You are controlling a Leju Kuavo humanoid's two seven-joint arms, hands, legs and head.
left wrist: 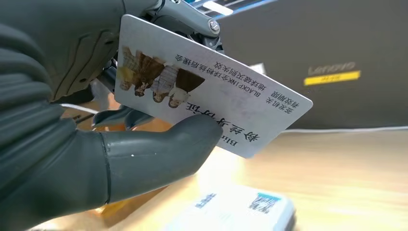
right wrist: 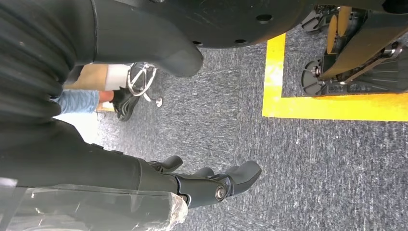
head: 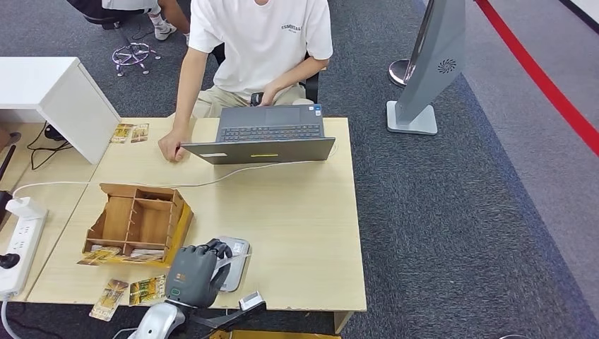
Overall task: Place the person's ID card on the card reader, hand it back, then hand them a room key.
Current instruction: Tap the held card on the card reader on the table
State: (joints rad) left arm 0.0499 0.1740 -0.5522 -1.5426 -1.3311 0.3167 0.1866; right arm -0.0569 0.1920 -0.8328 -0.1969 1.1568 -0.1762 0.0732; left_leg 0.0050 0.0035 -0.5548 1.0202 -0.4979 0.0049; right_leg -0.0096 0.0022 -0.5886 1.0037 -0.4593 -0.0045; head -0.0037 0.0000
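My left hand (head: pixel 192 272) hovers at the table's near edge, just above the grey card reader (head: pixel 238 260). It pinches the person's ID card (left wrist: pixel 211 91), white with a row of small figures and printed text, between thumb and fingers. The card is tilted and clear of the reader (left wrist: pixel 240 211), which lies below it with a QR sticker on top. My right hand (right wrist: pixel 159 178) hangs over the carpet with its fingers apart and nothing in it. The person (head: pixel 258 42) sits behind the laptop, one hand (head: pixel 172 150) resting on the table.
An open laptop (head: pixel 265 134) stands at the far side, its white cable running across the table. A wooden compartment box (head: pixel 138 222) with cards sits left of the reader. Loose cards (head: pixel 131 291) lie at the near left edge, and a power strip (head: pixel 18 244) lies further left.
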